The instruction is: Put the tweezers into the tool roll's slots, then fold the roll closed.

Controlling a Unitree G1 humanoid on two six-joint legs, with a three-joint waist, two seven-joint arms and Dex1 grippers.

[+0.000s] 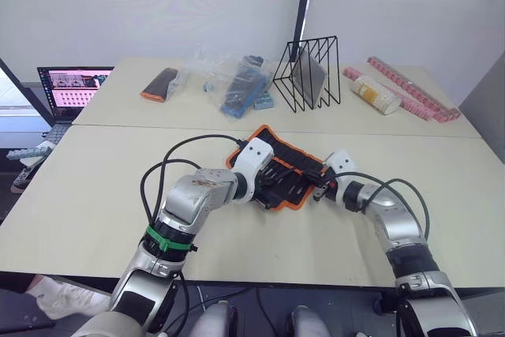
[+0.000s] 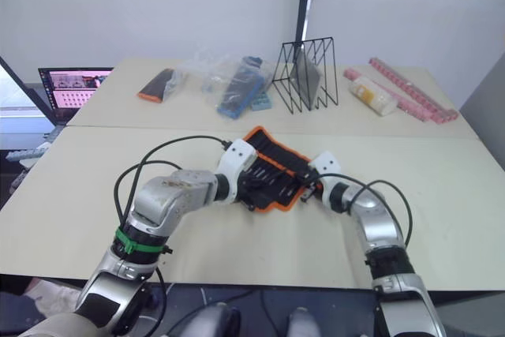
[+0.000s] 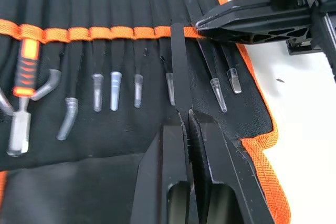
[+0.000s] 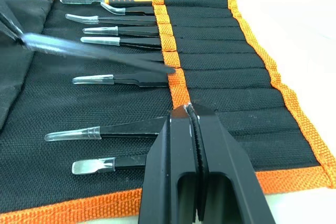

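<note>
Centre of the frame: the left pincer (image 3: pixel 187 129) clamps one slim black tweezer (image 3: pixel 178 61) over the open orange-edged black fabric roll (image 1: pixel 286 165); the right pincer (image 4: pixel 190 124) pinches the roll's orange slot band.

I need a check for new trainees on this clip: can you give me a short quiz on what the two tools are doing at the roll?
1. True or false: the tool roll lies folded shut on the table.
2. What is the right tool pinching? A) the wire rack B) the roll's orange slot band C) the laptop
3. Fill in: the left tool is shut on one of the black ___, pointing it at a slot.

Key: 1 false, it lies open with its slots showing. 2 B. 3 tweezers.
</note>
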